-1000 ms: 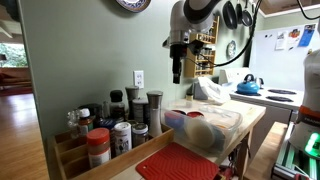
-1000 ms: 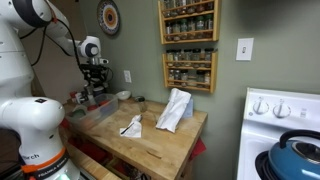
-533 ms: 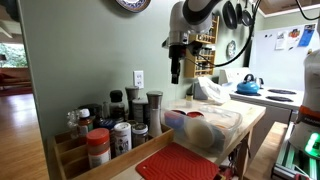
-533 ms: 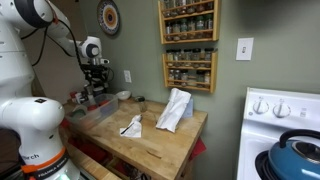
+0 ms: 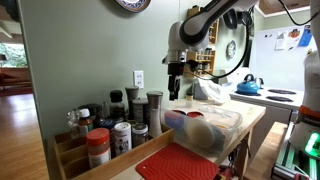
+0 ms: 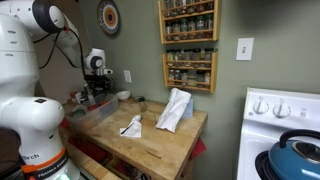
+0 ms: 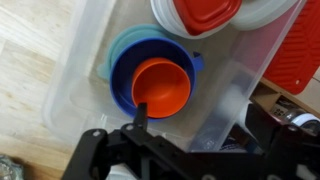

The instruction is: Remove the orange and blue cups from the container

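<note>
In the wrist view an orange cup (image 7: pixel 162 86) sits nested inside a blue cup (image 7: pixel 124 84), on a teal piece, inside a clear plastic container (image 7: pixel 80 60). A red-lidded tub (image 7: pixel 196 14) lies at the container's far end. My gripper (image 7: pixel 200 125) is open and empty above the container, with one finger over the orange cup's rim and the other over the container's wall. In both exterior views the gripper (image 5: pixel 174 88) (image 6: pixel 97 90) hangs above the container (image 5: pixel 222 135).
Spice jars (image 5: pixel 110 125) stand in a wooden tray by the wall. A red mat (image 5: pixel 175 163) lies at the near end of the counter. White cloths (image 6: pixel 175 108) (image 6: pixel 131 126) lie on the wooden counter. A stove with a blue kettle (image 6: pixel 298 155) stands beyond it.
The arm has come down, bringing the gripper lower toward the container. The cups and container have not moved.
</note>
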Controlling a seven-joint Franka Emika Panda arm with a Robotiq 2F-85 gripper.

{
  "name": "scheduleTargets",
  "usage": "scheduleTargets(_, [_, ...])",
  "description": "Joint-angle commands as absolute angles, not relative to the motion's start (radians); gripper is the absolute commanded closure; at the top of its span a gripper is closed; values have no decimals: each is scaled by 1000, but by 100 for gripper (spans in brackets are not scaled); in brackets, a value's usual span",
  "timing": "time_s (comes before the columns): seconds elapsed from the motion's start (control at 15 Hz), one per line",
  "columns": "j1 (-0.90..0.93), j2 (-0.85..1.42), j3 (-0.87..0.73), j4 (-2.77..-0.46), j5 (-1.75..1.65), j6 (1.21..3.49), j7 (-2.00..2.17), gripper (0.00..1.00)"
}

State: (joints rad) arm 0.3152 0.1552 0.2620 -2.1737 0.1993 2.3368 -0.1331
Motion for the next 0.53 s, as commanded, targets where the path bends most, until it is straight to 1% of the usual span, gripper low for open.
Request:
scheduleTargets(0.0, [301, 175, 278, -2234, 227, 2416, -85, 0])
scheduleTargets(0.27, [301, 208, 278, -2249, 224, 2468, -41, 0])
scheduleTargets(0.33, [298, 209, 280, -2260, 234, 2487, -36, 2])
scheduleTargets(0.4, [298, 210, 279, -2267, 233, 2498, -25, 10])
scheduleTargets(0.47, [298, 212, 278, -2270, 231, 2501, -13, 19])
